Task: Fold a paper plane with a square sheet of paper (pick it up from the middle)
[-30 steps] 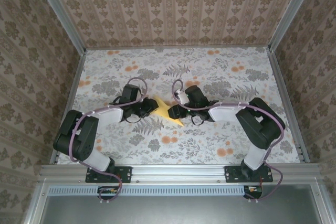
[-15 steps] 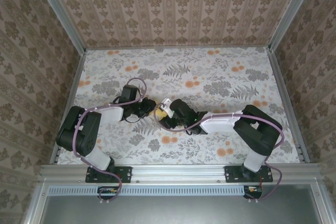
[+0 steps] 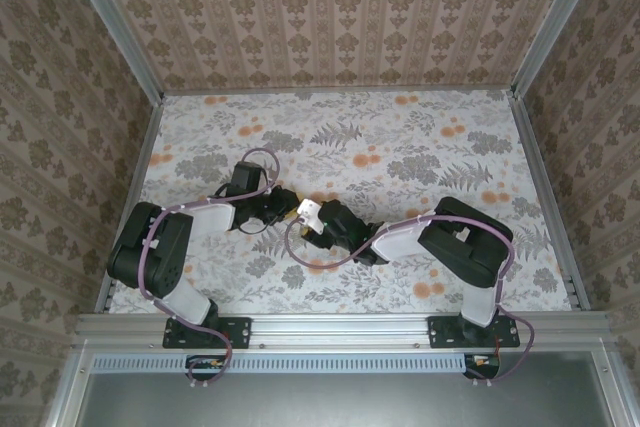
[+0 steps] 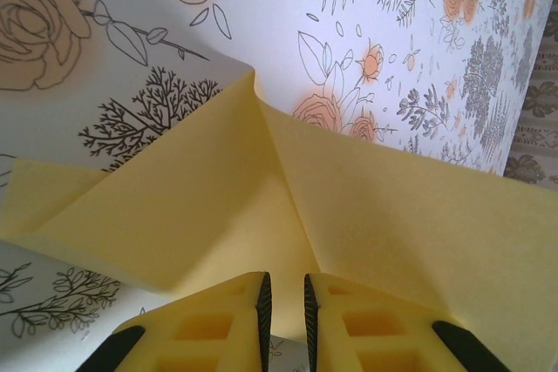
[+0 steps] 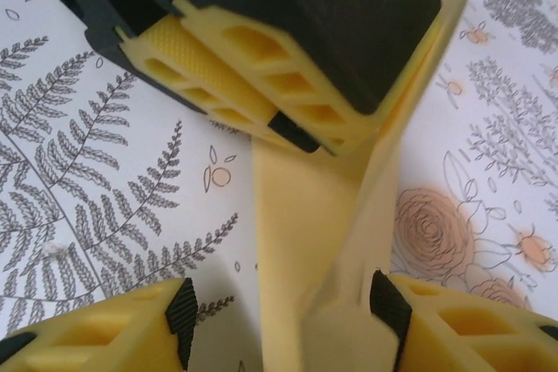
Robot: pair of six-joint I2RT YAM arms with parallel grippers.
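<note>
Right wrist: left gripper point(image 5: 336, 132) over paper point(image 5: 292, 224).

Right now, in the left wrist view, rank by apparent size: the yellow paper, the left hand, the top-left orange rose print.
1. yellow paper
2. left hand, inflated by camera nearness
3. orange rose print, cropped at the edge

Bright, even, diffuse light, soft faint shadows, no glare, wrist views softly blurred up close
</note>
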